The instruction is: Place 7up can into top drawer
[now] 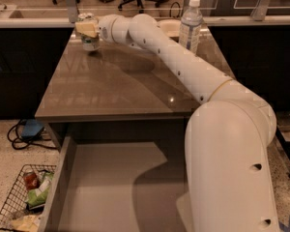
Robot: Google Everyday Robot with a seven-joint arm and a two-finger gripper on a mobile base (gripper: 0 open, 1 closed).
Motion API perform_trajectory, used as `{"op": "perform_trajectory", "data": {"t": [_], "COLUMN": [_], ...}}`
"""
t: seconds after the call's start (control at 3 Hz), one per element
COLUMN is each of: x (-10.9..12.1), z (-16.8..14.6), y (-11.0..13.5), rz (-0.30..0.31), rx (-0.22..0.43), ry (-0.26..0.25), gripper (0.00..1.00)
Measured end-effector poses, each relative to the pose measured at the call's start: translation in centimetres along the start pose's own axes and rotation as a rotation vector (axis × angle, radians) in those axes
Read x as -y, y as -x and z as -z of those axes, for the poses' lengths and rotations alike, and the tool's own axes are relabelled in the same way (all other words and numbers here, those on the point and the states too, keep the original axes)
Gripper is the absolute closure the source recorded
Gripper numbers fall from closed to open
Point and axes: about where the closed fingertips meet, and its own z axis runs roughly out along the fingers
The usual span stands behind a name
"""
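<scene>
The 7up can (90, 40), white and green with a silver top, is at the far left corner of the tabletop (116, 86). My gripper (87, 29) reaches across the table and its tan fingers are closed around the can's upper part. I cannot tell whether the can's base touches the table. The top drawer (106, 187) is pulled out below the table's front edge, wide and shallow with a bare flat bottom. My white arm casts a shadow over its right part.
A clear plastic water bottle (191, 25) stands upright at the far right of the table, close behind my arm. A wire basket (20, 203) with packets sits on the floor left of the drawer. Cables (24, 132) lie on the floor at the left.
</scene>
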Motion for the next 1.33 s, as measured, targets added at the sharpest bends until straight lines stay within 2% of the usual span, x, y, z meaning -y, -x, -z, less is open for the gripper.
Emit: {"op": "perform_trajectory", "data": {"t": [0.67, 1.0, 1.33], "x": [-4.1, -6.0, -8.9], "z": [6.3, 10.4, 14.7], "y": [5.2, 7.2, 8.5], "rz": [0.087, 0.12, 0.136], "rx": [-0.018, -0.011, -0.004], "ry": [0.044, 0.023, -0.012], "gripper": [1.0, 1.0, 1.0]}}
